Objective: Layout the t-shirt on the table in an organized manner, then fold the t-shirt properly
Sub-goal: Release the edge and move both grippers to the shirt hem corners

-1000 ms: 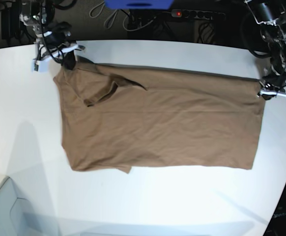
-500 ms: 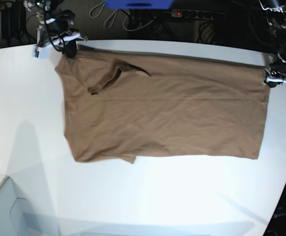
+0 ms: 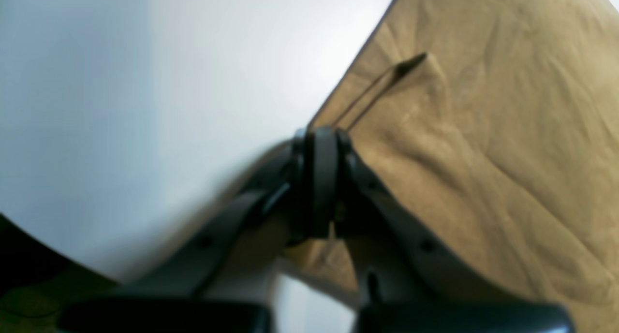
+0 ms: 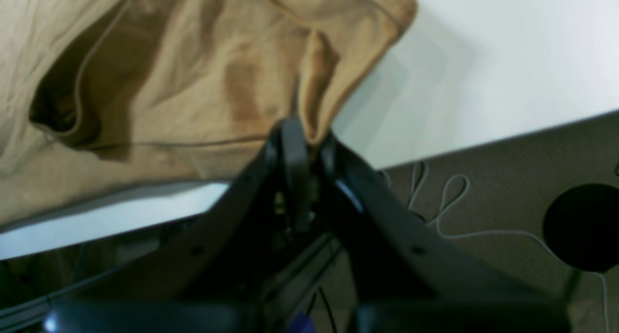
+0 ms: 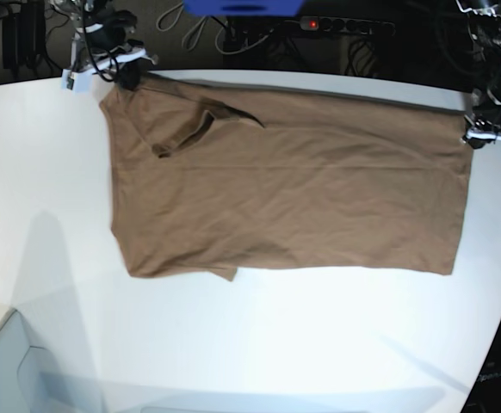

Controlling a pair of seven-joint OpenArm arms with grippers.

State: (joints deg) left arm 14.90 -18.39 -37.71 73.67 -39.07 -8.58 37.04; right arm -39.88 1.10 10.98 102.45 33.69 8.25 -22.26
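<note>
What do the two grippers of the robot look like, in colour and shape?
The left gripper and the right gripper both have dark, matte black fingers, flat and tapering toward rounded tips, with small round holes along the sides. In the base view, each wrist shows white parts and black cables above the gripper.

We can read no text, label, brand, number or sign in any view; the t-shirt [image 5: 285, 181] is plain brown, and the white worktop [image 5: 259, 344] bears no markings.
</note>
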